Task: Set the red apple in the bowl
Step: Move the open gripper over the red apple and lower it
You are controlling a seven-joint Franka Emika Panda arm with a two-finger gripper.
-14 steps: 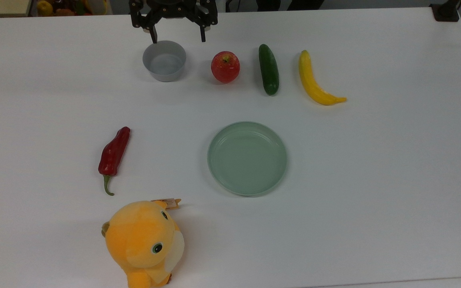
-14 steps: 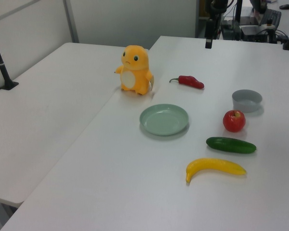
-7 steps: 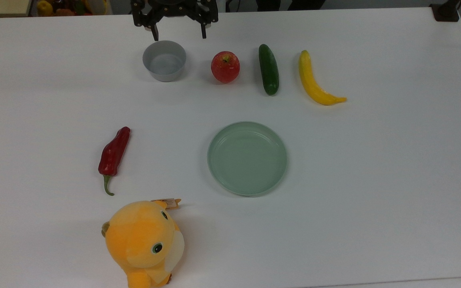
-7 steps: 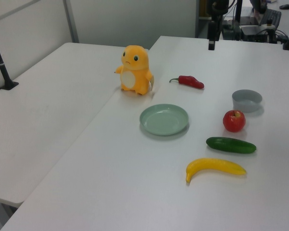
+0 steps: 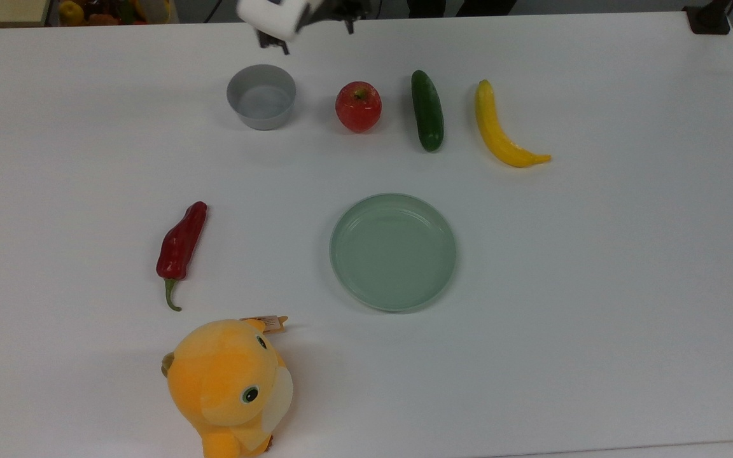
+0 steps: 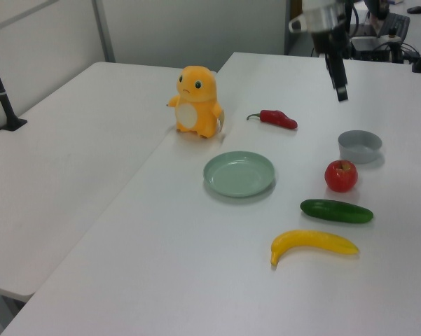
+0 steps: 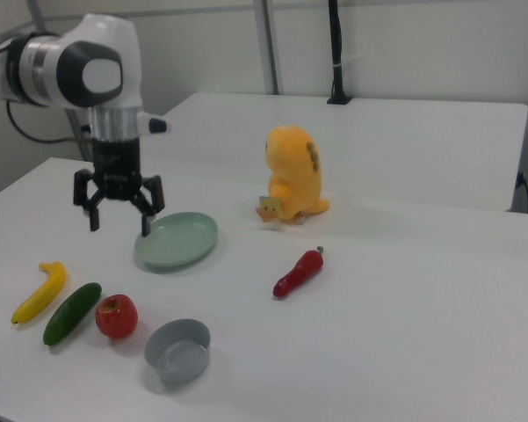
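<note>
White tabletop (image 5: 595, 286) is filling the scene, with a second pale table and a plain wall behind it in the right view. Taking the bowl (image 5: 261, 97) as the landmark: a second ago the gripper (image 7: 118, 211) was hanging just past the bowl's far rim in the top view, fingers straddling it; now it is swinging toward the top view's right, and the arm's white wrist is coming into the picture above the gap between bowl and apple (image 5: 358, 106). In the left view the fingers are dropping lower than they were, reaching down toward the bowl from above. I am reading this as the arm starting its approach to the apple, so the task is only just getting under way.

In the right view the fingers are standing spread wide apart and are gripping nothing.

Nothing else is shifting. The apple is sitting on the table just beside the bowl, on the top view's right, close to it but not touching, stem up. Farther that way the cucumber (image 5: 427, 110) is lying beyond the apple, and the banana (image 5: 500, 127) beyond that. The chili pepper (image 5: 180, 247) is lying well apart from the bowl toward the near edge, and the orange plush toy (image 5: 230, 385) farther still.

The bowl is standing upright and holding nothing. The green plate (image 5: 393, 252), well apart from the bowl and nearer the camera in the top view, is also carrying nothing.
</note>
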